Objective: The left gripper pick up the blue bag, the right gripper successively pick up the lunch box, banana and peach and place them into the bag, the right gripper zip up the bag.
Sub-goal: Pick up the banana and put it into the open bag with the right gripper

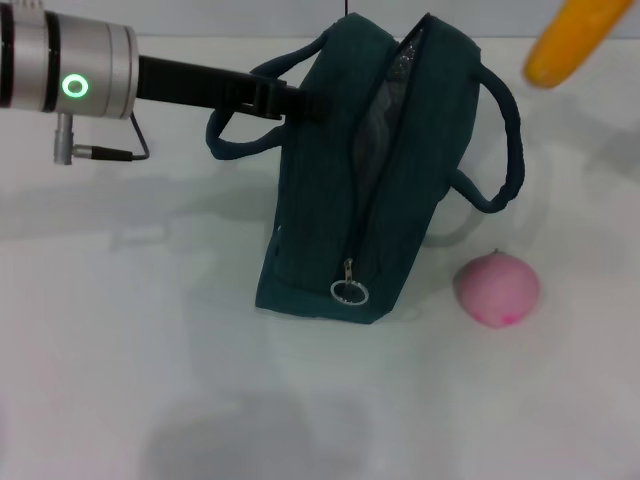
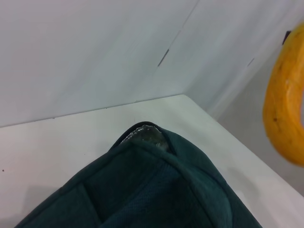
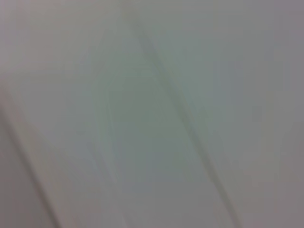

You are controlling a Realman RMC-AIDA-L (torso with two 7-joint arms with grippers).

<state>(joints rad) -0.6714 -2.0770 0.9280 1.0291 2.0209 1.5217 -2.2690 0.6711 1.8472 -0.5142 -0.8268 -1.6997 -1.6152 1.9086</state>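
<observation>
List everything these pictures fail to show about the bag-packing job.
- Lunch box: in no view; whether it lies inside the bag is hidden by the fabric.
- Right gripper: not visible; the head view's top edge cuts off whatever holds the banana.
- Left gripper: fingers hidden against the bag.
- Right wrist view: blurred, nothing recognisable.
- Peach: its far side is hidden.

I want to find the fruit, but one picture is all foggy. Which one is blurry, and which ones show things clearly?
The right wrist view is just smeared grey streaks, nothing recognisable. The head view is sharp: the blue bag casts a soft shadow beside the peach. The left wrist view is clear too, showing the banana at its edge.
</observation>
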